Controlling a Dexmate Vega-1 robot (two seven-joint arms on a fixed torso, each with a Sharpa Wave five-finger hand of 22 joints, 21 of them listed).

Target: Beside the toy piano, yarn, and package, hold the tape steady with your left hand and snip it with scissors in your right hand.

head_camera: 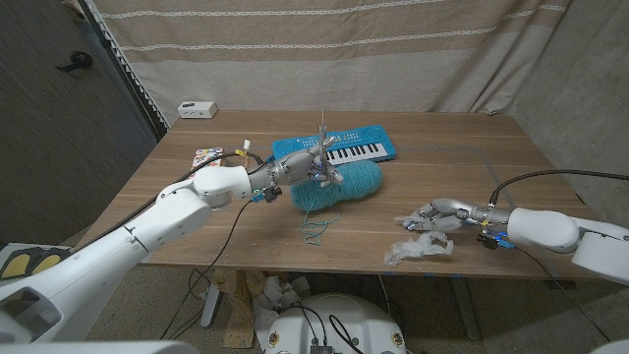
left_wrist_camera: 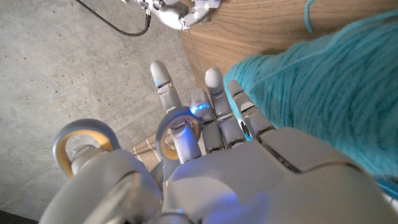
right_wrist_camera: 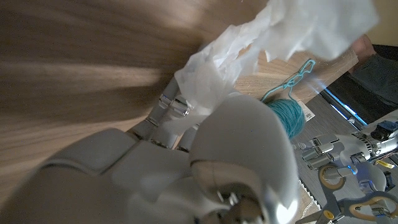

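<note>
Left hand (head_camera: 300, 169) is raised above the table (head_camera: 462, 157) on a nearly outstretched arm, just in front of the teal toy piano (head_camera: 359, 149) and over the teal yarn (head_camera: 346, 185). Its fingers are curled around a pair of scissors (head_camera: 322, 133), whose thin blades point straight up. In the left wrist view a finger passes through one of the grey, tan-lined handle loops (left_wrist_camera: 81, 126), with the yarn close beside the knuckles.

Right hand (head_camera: 439, 213) lies low near the table's front right, forearm almost level, fingers reaching towards the middle of the table. Its fingertips touch a crumpled sheet of clear plastic (head_camera: 418, 248); whether they pinch it or merely rest on it I cannot tell. In the right wrist view the plastic (right_wrist_camera: 249, 56) bunches up against the fingers (right_wrist_camera: 166, 106). I cannot tell any tape apart from that crumpled plastic.

A loose strand of yarn (head_camera: 314, 232) lies between the two hands. A printed package (head_camera: 208, 155) sits near the left arm, and a small white box (head_camera: 197, 109) stands at the far edge.
</note>
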